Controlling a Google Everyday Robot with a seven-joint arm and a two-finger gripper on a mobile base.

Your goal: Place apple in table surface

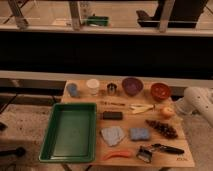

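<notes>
The apple (167, 112), small, round and yellow-orange, sits near the right edge of the light tan wooden table surface (90, 100), just below the reddish-orange bowl (160, 91). My gripper (177, 110) comes in from the right on a white arm (199, 102) and is right beside the apple, touching or nearly touching it. The apple appears to rest on the tabletop.
A green plastic tray (69, 131) fills the table's left part. Along the back stand a blue cup (73, 89), white cup (92, 86), metal cup (112, 89) and purple bowl (132, 85). Grapes (162, 128), sponges (139, 133), an orange carrot-like thing (117, 155) and a peeler (159, 149) lie in front.
</notes>
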